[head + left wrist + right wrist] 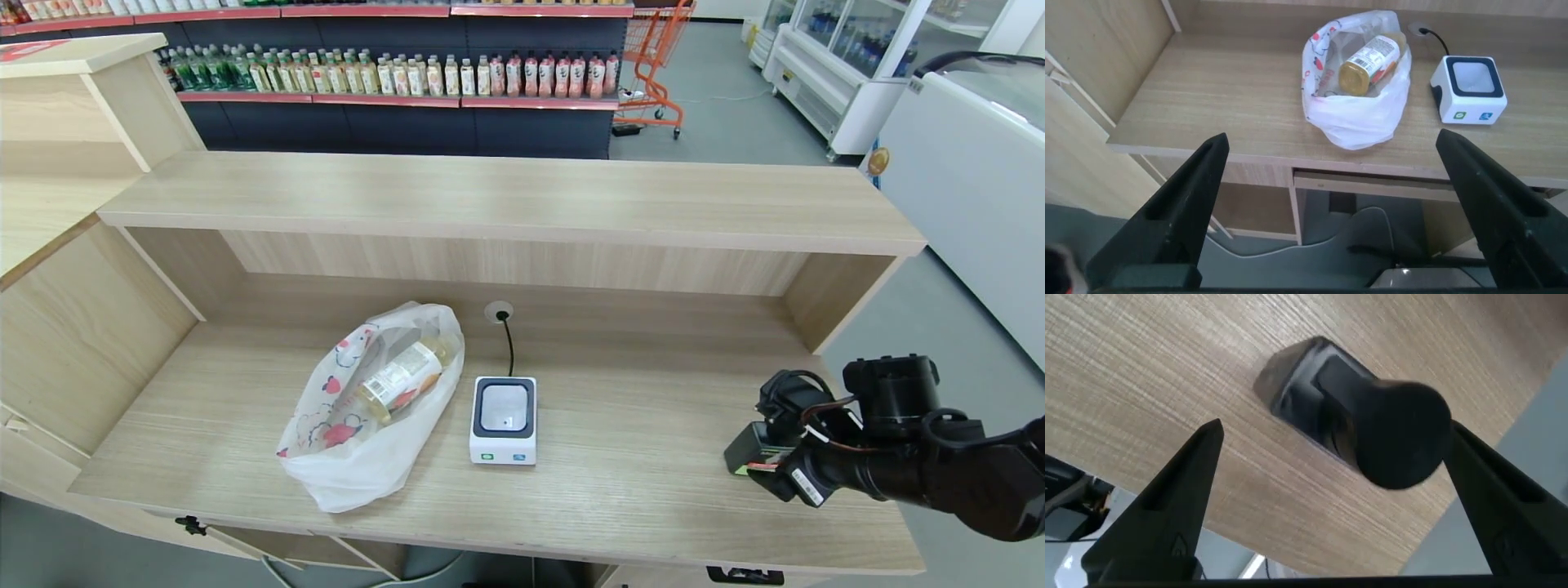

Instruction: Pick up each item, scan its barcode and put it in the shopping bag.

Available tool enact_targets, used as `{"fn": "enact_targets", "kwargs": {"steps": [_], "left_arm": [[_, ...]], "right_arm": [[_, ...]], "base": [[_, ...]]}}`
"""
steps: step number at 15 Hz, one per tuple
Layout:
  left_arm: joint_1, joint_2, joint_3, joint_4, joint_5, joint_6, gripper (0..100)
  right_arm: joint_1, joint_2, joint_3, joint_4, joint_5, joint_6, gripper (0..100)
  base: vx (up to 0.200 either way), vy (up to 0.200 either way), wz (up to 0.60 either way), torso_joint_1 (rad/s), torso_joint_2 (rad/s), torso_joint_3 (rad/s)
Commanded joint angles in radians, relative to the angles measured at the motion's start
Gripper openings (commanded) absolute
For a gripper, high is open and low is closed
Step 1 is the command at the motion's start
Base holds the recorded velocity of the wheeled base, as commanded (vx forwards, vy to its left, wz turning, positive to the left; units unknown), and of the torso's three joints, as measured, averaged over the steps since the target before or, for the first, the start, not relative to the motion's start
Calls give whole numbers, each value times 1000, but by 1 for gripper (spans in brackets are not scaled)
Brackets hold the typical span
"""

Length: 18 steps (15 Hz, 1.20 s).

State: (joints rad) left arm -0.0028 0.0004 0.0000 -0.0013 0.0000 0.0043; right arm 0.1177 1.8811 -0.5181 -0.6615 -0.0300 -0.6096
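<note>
Under the right claw [1335, 433], released with fingers spread wide, a dark boxy item [1306, 384] with a rounded black top lies on the counter [1143, 367] near its edge. It looks rigid, light and smooth: take it across its flat sides. Well away from that claw stands the scanner [504, 418], beyond it the soft shopping bag [367, 445] holding a bottle [400, 380]. The left claw [1331, 140] is released, empty.
</note>
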Motion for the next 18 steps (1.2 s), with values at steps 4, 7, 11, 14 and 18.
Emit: {"fn": "enact_targets", "kwargs": {"steps": [4,7,11,14,18], "left_arm": [[0,1,0,0,0,0,100],[0,1,0,0,0,0,100],[0,1,0,0,0,0,100],[1,1,0,0,0,0,100],[0,1,0,0,0,0,100]], "right_arm": [[2,93,-43,-52,30,-49,100],[2,105,-37,-59,73,-64,0],[0,110,-37,-61,90,-64,0],[2,32,-22,-76,90,-64,0],[-32,-286,93,-116,24,-61,0]], "base": [[0,0,0,0,0,0],[0,0,0,0,0,0],[0,0,0,0,0,0],[0,0,0,0,0,0],[0,0,0,0,0,0]]}}
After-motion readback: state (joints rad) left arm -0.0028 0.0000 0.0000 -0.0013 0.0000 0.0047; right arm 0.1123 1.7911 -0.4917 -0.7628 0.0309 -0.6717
